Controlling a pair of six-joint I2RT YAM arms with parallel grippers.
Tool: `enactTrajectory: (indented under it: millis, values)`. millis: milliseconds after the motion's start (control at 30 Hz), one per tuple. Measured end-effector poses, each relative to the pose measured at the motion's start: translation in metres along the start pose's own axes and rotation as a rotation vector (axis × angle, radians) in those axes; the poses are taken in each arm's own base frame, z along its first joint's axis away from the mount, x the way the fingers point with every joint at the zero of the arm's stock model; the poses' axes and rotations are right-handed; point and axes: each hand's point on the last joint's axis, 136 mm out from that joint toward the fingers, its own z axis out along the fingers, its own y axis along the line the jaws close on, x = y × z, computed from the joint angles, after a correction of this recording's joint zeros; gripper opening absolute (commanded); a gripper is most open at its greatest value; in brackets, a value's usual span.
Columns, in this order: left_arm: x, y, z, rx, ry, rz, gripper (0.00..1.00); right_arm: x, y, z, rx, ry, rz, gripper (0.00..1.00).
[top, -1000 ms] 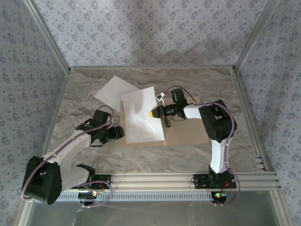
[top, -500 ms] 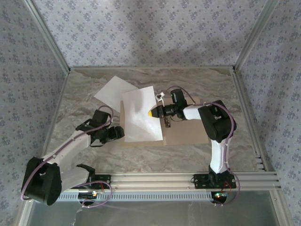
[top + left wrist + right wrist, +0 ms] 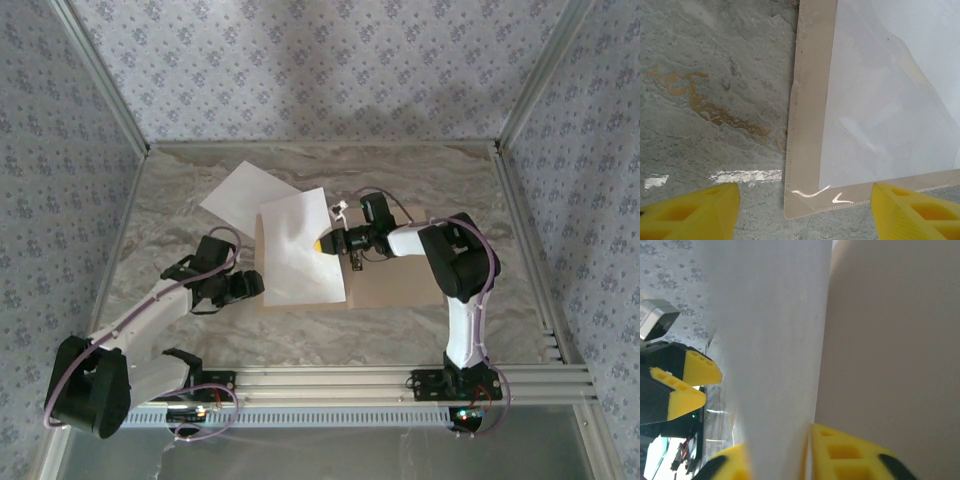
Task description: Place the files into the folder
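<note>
**Sheet edge between the right fingers, rest of it lying ahead over the folder's left half**

Right gripper (image 3: 325,243) low over the folder (image 3: 400,285) beside its centre fold, fingertips pointing toward the other arm. In the right wrist view, near edge of the upper sheet (image 3: 775,340) running up between the two yellow fingers (image 3: 850,455), bare tan board just to one side. Fingers a little apart with paper between them; whether pinching or loose, impossible to tell.

Everything else of that sheet straight ahead of those fingertips, long axis crosswise to them and slightly skewed, its far end past the folder's far edge.

Left gripper (image 3: 245,285) at the folder's opposite side, fingers spread wide and empty, with the folder's near corner (image 3: 807,125) between them and below. A tan margin bare along two edges there, so the sheet (image 3: 880,100) well inside at that corner.

Second sheet (image 3: 240,195) flat on the table (image 3: 170,210) beyond both grippers, one corner tucked under the upper sheet.

Probably a matter of squaring: a nudge back toward the arms along the long axis, right fingers best placed for it.
</note>
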Motion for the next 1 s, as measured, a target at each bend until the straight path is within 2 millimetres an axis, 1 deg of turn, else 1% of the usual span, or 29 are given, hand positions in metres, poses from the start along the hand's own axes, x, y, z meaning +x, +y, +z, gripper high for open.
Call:
enactTrajectory:
  millis: [67, 133, 200, 400, 533, 633, 833, 1000]
  values:
    - [0.000, 0.000, -0.001, 0.001, -0.002, 0.001, 0.70, 0.002, -0.003, 0.000, 0.014, 0.004, 0.003, 0.35]
    - [0.000, 0.000, -0.001, 0.002, -0.003, 0.001, 0.70, 0.001, -0.007, -0.002, 0.026, 0.005, 0.012, 0.38]
    - [0.000, 0.000, -0.001, 0.002, -0.003, 0.001, 0.70, -0.004, -0.012, -0.004, 0.038, 0.001, 0.023, 0.40]
    - [0.000, -0.001, -0.001, 0.003, -0.004, 0.001, 0.70, -0.033, -0.021, -0.011, 0.052, -0.036, 0.012, 0.42]
    - [0.000, -0.001, -0.001, 0.003, -0.004, 0.001, 0.70, -0.044, -0.025, -0.010, 0.055, -0.042, 0.009, 0.42]
    - [0.000, -0.001, -0.001, 0.003, -0.004, 0.001, 0.70, -0.046, -0.027, -0.008, 0.055, -0.039, 0.011, 0.41]
    - [0.000, 0.000, -0.001, 0.002, -0.004, 0.001, 0.70, -0.040, -0.030, -0.006, 0.068, -0.012, 0.026, 0.34]
    - [0.000, 0.000, -0.001, 0.002, -0.004, 0.001, 0.70, -0.037, -0.032, -0.002, 0.101, 0.014, 0.022, 0.22]
